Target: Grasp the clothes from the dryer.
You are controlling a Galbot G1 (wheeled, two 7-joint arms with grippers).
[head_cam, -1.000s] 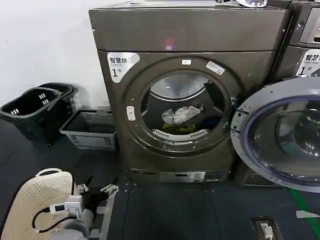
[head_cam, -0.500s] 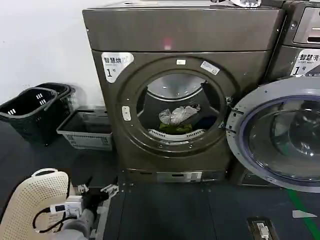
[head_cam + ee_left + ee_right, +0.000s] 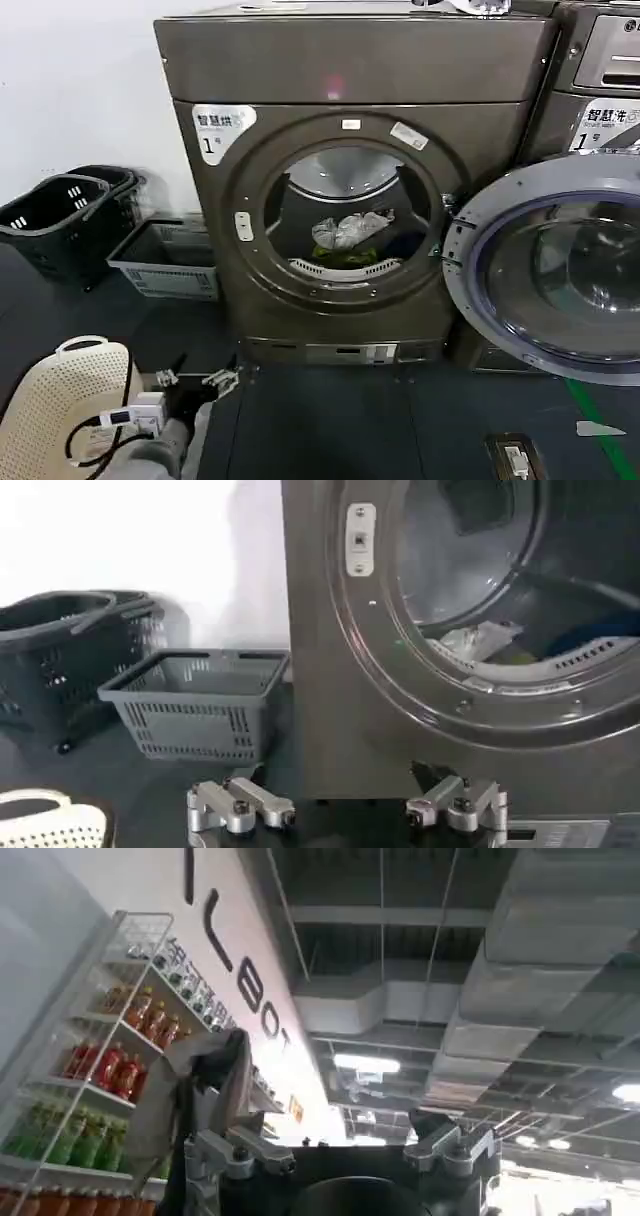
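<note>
The dryer is a bronze-grey front loader with a white "1" sticker, and its porthole is open. The clothes lie low in the drum: a pale grey-white garment on top of a yellow-green one. In the left wrist view the clothes show just behind the drum lip. My left gripper hangs low near the floor, short of the dryer's front and to its left. It is open and holds nothing. My right gripper points up at the ceiling, also open and holding nothing.
The dryer's round glass door stands swung open to the right, in front of a second machine. Two black baskets and a grey basket sit by the wall on the left. A cream perforated basket is near my left arm.
The dryer has shifted leftward in the head view and looks about the same size. My left gripper stays at the lower left, still open.
</note>
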